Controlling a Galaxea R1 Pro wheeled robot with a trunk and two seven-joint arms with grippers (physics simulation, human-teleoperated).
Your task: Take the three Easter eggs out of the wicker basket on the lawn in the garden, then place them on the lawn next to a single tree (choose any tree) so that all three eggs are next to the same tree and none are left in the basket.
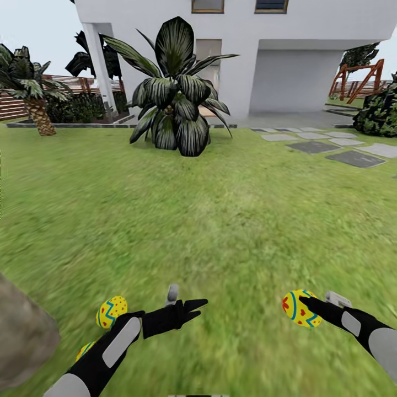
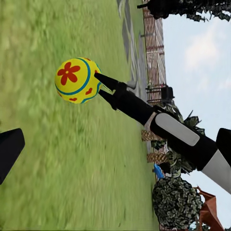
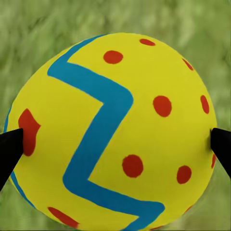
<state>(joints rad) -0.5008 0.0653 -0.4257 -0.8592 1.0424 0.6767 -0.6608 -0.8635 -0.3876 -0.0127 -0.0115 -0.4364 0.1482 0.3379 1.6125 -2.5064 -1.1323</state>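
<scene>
Right gripper (image 1: pixel 302 300): the fingers (image 3: pixel 9 149) are spread to the width of one Easter egg (image 3: pixel 113 132) and clamp it on opposite sides, clear of the lawn (image 1: pixel 220 220). This held egg's long axis cannot be determined.

Left gripper (image 1: pixel 201 306): the fingers are wide apart, with nothing between them.

A second egg (image 1: pixel 111 311) lies on the lawn just beside the left forearm, its long axis tilted off upright. A third egg (image 1: pixel 84 350) is partly hidden behind that forearm, near a pale grey-tan trunk (image 1: pixel 22 336).
</scene>
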